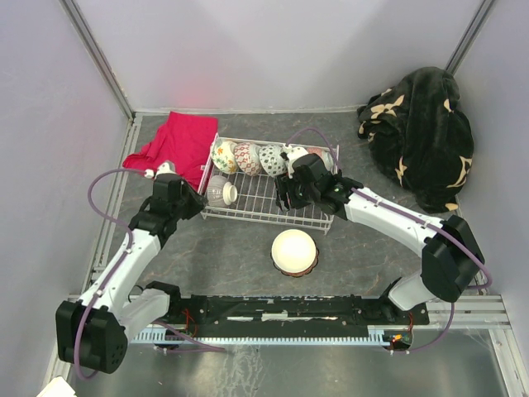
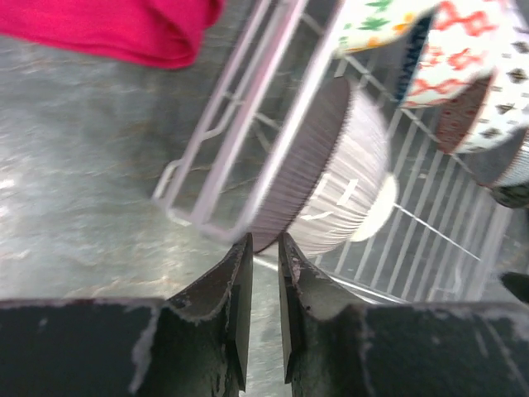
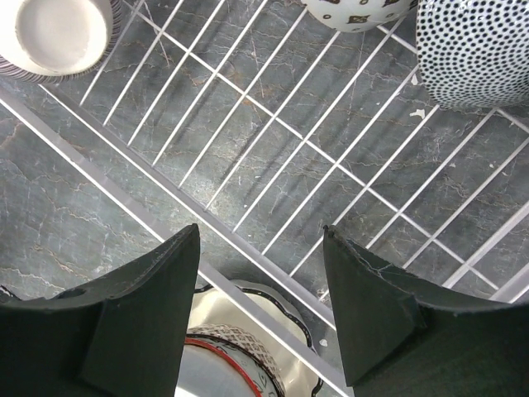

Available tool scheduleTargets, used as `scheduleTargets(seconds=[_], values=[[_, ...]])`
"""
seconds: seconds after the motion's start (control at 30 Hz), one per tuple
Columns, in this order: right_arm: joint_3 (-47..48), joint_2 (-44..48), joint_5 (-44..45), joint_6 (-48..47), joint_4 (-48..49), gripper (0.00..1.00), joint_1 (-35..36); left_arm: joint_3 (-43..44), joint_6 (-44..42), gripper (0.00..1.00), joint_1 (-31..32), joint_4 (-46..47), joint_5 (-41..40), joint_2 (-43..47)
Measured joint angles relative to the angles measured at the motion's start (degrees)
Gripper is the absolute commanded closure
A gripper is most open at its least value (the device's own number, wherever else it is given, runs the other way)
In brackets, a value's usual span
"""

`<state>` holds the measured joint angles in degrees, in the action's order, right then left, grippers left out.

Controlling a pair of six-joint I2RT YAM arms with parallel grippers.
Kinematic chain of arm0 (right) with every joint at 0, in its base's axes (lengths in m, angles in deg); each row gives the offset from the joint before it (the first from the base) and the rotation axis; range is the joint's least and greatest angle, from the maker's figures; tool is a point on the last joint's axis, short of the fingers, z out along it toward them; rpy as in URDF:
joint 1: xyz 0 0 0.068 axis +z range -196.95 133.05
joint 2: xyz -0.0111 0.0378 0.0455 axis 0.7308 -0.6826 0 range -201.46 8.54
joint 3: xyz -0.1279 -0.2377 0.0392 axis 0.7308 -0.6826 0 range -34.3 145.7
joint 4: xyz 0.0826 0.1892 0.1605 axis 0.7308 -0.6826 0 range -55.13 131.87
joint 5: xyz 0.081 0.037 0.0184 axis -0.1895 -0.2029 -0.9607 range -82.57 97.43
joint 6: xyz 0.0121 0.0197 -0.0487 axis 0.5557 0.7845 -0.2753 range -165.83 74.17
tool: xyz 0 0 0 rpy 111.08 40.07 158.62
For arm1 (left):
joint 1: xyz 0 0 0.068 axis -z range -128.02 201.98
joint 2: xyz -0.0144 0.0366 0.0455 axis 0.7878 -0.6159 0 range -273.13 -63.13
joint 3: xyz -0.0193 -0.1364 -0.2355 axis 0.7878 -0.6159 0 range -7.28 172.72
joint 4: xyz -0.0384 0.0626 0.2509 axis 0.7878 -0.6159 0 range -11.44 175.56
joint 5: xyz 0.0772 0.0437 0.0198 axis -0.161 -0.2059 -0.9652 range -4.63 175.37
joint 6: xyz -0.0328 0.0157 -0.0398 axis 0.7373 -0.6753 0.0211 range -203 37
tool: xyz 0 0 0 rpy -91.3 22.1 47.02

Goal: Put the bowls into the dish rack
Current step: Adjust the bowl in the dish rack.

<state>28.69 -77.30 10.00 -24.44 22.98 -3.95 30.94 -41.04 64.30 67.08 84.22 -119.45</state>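
Left pincer (image 2: 265,241) barely parted, grey ribbed bowl (image 2: 331,178) rim at tips; widen, back straight out. Right pincer (image 3: 260,231) gaping, empty.

Robot lab booth: bare white panels (image 1: 281,50), metal framing (image 1: 97,54), grey tabletop (image 1: 347,260).

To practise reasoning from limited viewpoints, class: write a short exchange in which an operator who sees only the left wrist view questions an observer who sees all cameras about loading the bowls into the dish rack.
Operator: I see a ribbed bowl lying on its side in the dish rack. Any bowl outside it?
Observer: Yes, one cream bowl sits on the table, beside the rack's near edge.
Operator: Where is the right gripper?
Observer: The right gripper hangs open over the rack's near edge.
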Motion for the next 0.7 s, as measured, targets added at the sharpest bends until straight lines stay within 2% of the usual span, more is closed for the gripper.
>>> scheduleTargets(seconds=[0.27,0.5,0.7], values=[[0.0,-0.1,0.0,0.0,0.0,0.31,0.0,0.3,-0.3,0.74,-1.1,-9.0,-5.9,2.7],[0.0,-0.6,-0.5,0.0,0.0,0.31,0.0,0.4,-0.3,0.74,-0.9,-10.6,-6.3,6.7],[1.2,-4.2,-5.0,0.1,0.9,0.32,0.0,0.7,-0.3,0.73,-0.6,-11.5,-6.3,10.4]])
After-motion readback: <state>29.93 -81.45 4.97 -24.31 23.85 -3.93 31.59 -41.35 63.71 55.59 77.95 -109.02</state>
